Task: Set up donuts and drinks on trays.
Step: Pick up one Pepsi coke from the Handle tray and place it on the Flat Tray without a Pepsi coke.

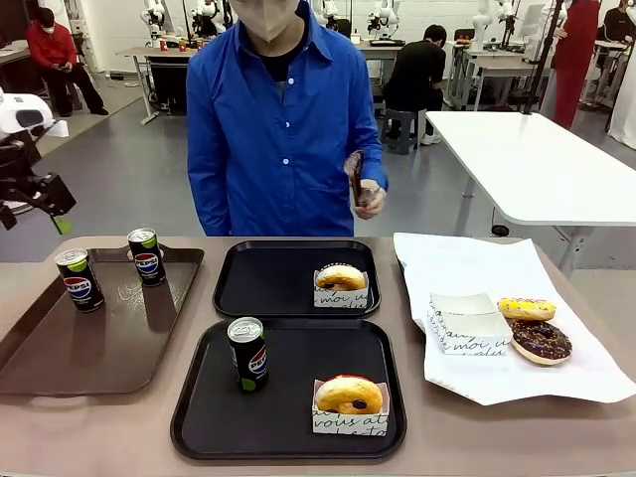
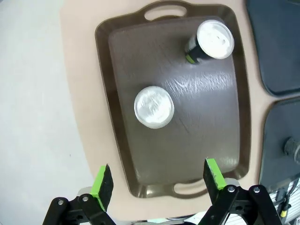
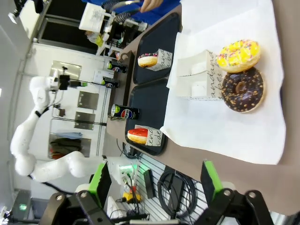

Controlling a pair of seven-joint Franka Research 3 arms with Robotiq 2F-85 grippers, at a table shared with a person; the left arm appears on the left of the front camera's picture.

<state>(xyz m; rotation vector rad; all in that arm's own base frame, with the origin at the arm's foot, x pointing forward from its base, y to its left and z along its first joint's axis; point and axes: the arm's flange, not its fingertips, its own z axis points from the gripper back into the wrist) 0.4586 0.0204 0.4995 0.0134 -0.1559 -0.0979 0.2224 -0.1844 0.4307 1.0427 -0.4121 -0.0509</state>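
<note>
1. Nearest the front camera, the near black tray lies on the tabletop. A can stands upright at its 10 o'clock, and a reddish-glazed donut in a printed paper sleeve sits at its 5 o'clock.
2. Just beyond it, at 12 o'clock, the far black tray carries a sleeved donut at its 4 o'clock.
3. At 9 o'clock from both, a brown tray holds a front can and a back can, both upright, the back one by its far side, the front one near its middle.
4. At 3 o'clock, a white paper sheet bears empty sleeves, a yellow donut and a chocolate donut, the two donuts touching.
5. The left fingers hang above the brown tray, spread wide and empty.
6. The right fingers are released too, holding nothing, above the tabletop edge by the paper sheet.
7. A person in a blue shirt stands at 12 o'clock.
</note>
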